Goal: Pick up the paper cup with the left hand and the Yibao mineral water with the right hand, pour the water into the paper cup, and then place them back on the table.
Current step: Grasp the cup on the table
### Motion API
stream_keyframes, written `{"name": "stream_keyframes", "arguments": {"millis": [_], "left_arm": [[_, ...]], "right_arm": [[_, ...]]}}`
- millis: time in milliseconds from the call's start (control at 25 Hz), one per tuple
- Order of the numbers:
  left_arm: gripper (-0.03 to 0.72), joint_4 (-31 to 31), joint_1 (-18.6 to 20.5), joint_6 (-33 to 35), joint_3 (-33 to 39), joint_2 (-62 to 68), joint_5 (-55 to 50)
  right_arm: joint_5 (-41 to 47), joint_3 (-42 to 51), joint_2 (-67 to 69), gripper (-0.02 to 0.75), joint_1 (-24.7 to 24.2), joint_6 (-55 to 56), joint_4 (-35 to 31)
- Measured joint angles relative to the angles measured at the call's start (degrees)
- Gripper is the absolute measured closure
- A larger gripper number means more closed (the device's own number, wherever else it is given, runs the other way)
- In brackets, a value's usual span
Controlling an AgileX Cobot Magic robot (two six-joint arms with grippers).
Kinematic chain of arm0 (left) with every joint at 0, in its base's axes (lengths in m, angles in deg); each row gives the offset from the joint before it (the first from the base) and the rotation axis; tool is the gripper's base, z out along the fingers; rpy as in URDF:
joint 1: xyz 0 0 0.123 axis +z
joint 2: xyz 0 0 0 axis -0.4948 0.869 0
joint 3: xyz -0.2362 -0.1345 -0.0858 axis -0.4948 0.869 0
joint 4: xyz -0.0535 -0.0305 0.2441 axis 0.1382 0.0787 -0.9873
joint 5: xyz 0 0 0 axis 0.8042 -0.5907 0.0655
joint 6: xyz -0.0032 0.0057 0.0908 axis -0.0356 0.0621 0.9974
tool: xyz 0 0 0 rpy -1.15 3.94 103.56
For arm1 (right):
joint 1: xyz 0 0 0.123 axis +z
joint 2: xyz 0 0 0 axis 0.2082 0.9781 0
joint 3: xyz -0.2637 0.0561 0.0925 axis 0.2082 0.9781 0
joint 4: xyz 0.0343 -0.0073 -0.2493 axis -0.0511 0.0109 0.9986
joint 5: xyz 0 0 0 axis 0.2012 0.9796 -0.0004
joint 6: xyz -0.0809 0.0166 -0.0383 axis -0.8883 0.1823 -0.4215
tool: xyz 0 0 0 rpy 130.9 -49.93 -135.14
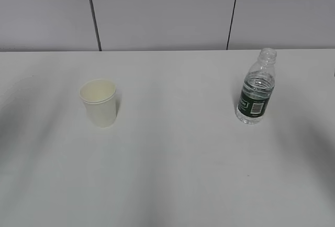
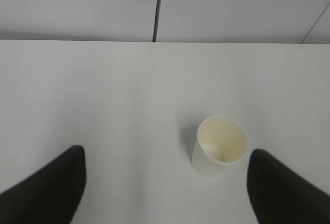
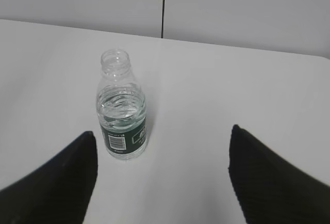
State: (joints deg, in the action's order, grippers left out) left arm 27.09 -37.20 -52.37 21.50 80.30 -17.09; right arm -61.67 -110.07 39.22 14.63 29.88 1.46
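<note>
With both my pincers (image 2: 165, 182) (image 3: 162, 177) spread wide and empty, I must next reach forward for the paper cup (image 2: 220, 145) and the Yibao mineral water (image 3: 121, 108).

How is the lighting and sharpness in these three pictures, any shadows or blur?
Exterior view: soft, even light; paper cup and Yibao mineral water sharp, faint shadows, with dim smudges on the table near the lower corners. Left wrist view: cup crisp, left hand fingers dark and blurred. Right wrist view: bottle sharp, right hand fingers blurred.
</note>
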Motion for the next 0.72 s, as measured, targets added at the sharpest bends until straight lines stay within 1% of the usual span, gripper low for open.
{"name": "stream_keyframes", "arguments": {"millis": [240,360,520,720], "left_arm": [[0.112,-0.84,0.0,0.13,-0.02,3.79,10.58],[0.129,-1.04,-0.1,0.17,0.85,4.82,15.88],[0.159,-1.04,-1.11,0.17,7.05,4.98,25.01],[0.167,-1.04,-4.3,0.19,16.85,4.98,35.07]], "right_arm": [[-1.6,0.0,3.05,0.152,0.0,0.0,0.0],[-2.73,0.0,3.91,0.152,0.0,0.0,0.0],[-5.09,0.0,5.22,0.152,0.0,0.0,0.0],[-7.32,0.0,7.18,0.152,0.0,0.0,0.0]]}}
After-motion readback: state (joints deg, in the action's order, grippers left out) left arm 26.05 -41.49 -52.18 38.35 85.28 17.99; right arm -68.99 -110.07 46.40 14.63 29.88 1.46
